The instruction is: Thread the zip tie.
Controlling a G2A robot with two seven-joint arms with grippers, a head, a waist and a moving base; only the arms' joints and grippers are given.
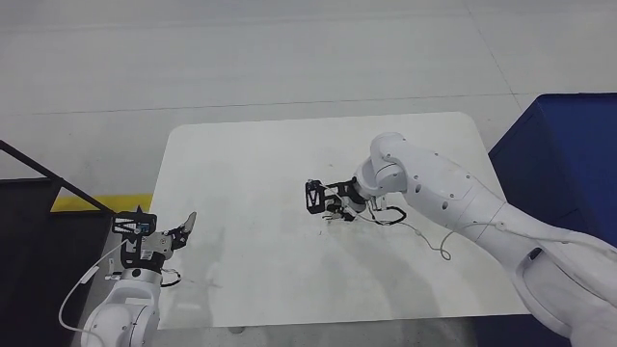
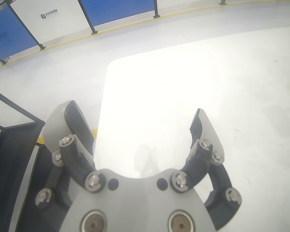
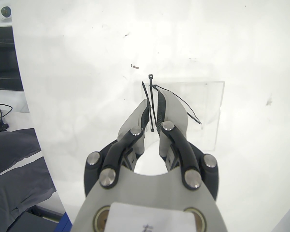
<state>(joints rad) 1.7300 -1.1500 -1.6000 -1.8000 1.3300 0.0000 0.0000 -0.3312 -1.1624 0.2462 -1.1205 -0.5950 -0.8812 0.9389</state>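
Left gripper [image 2: 135, 113]: mine, released, fingers spread wide with nothing between them, hanging over the table's [image 1: 241, 280] near left edge.
Table: white, and my two arms are well apart on it.
Right gripper [image 3: 154, 97]: mine too, down near the middle of the table, fingers drawn in close and grasping.
Zip ties [image 3: 150, 83]: black and thin, a small bunch caught between my right pads. One square head pokes out past the fingertips, another sits back between the fingers, and one of them curves out sideways over the plate.
Plate [image 3: 207, 112]: clear, flat on the table, right under my right fingertips and reaching off to one side of them.
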